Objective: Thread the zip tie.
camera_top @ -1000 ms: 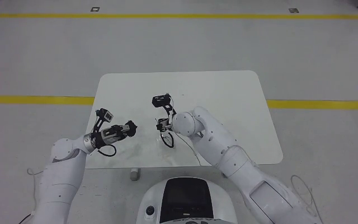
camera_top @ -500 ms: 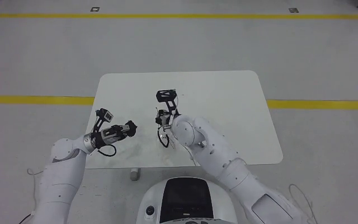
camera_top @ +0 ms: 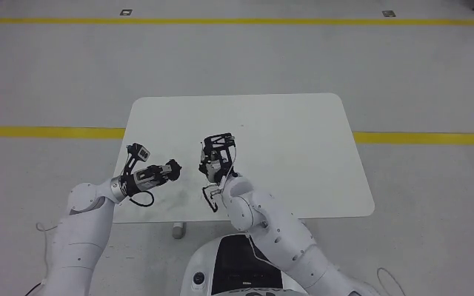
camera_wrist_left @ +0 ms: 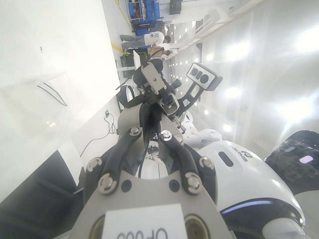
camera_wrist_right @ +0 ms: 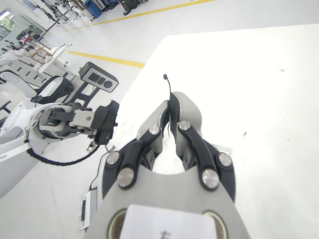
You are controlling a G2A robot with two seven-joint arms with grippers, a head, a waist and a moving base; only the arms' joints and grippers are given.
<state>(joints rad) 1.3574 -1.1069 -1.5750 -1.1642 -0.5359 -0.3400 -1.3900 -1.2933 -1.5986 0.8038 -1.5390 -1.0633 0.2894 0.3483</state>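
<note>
A thin black zip tie stands up from between the fingers of my right gripper, which is shut on its strap. The tie's small square head is at the top, over the white table, and a short tail shows below the pads. In the top view the right gripper sits over the table's front left part. My left gripper is a short way to its left, near the left edge. Its dark pads are pressed together, and I see nothing held between them. The two grippers are apart.
The table's left edge and rounded corner lie just beyond the tie. A small white box with a cable lies on the floor below the front edge. The table's right half is bare.
My right gripper has risen with the zip tie, its wrist turning. The left arm has stayed put.
</note>
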